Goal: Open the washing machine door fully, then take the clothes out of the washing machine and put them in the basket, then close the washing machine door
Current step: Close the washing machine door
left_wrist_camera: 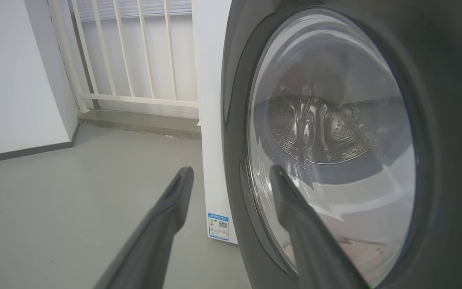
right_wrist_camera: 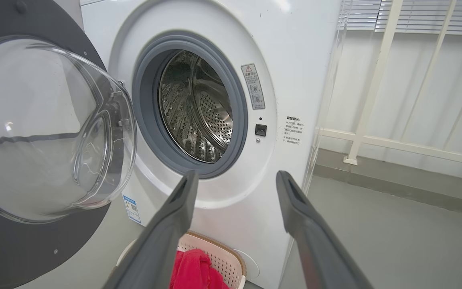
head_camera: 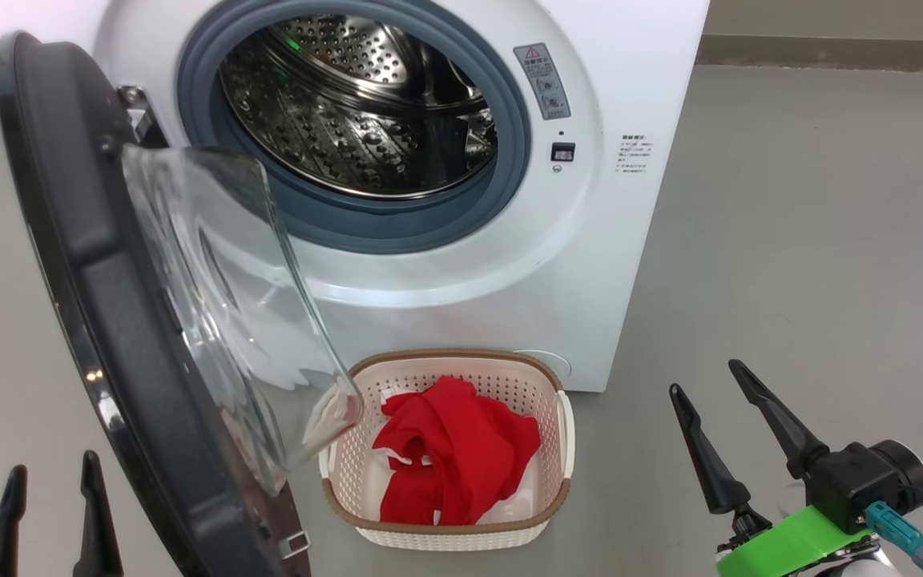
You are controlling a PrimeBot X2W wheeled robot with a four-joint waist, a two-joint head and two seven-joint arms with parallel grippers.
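The white washing machine (head_camera: 590, 240) stands with its steel drum (head_camera: 365, 104) bare of clothes. Its black-rimmed washing machine door (head_camera: 109, 320) is swung out to the left, the glass bowl (head_camera: 229, 296) bulging over the basket. The red clothes (head_camera: 453, 457) lie in the cream basket (head_camera: 562, 433) on the floor before the machine. My left gripper (head_camera: 53, 473) is open at the lower left, just outside the door's outer face (left_wrist_camera: 335, 132). My right gripper (head_camera: 706, 377) is open at the lower right, right of the basket; its wrist view shows the clothes (right_wrist_camera: 193, 269) below its fingers.
Grey floor (head_camera: 814, 240) lies open to the right of the machine. A white railing (right_wrist_camera: 379, 140) and a raised kerb run behind. A white wall (left_wrist_camera: 14, 80) stands on the machine's left side.
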